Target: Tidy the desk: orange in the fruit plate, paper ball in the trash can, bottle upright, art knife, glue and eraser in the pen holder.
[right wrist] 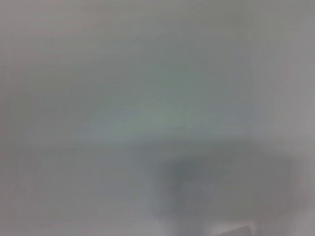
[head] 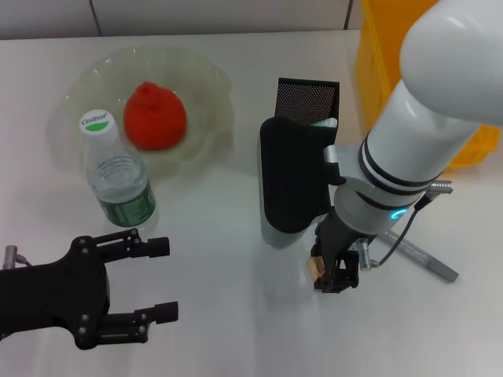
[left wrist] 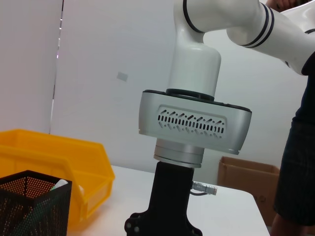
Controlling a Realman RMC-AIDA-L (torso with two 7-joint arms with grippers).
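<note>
While the right gripper [head: 334, 275] stands low on the plain white desk [head: 220, 330] with its fingers closed round the small tan-beige eraser block [head: 316, 267], just in front of the tall black mesh pen holder [head: 306, 100], the left gripper [head: 153, 279] hangs spread and empty near the clear water bottle [head: 116, 173]. The eraser looks light, firm and slightly grippy — best pinched across its short sides. The slim grey glue stick [head: 424, 261] lies beside it — likely to roll.

A plain pale-grey wall [left wrist: 108, 73] fills the background; a brown cardboard box [left wrist: 246, 179] sits at four o'clock beyond the white tabletop [left wrist: 226, 206].
</note>
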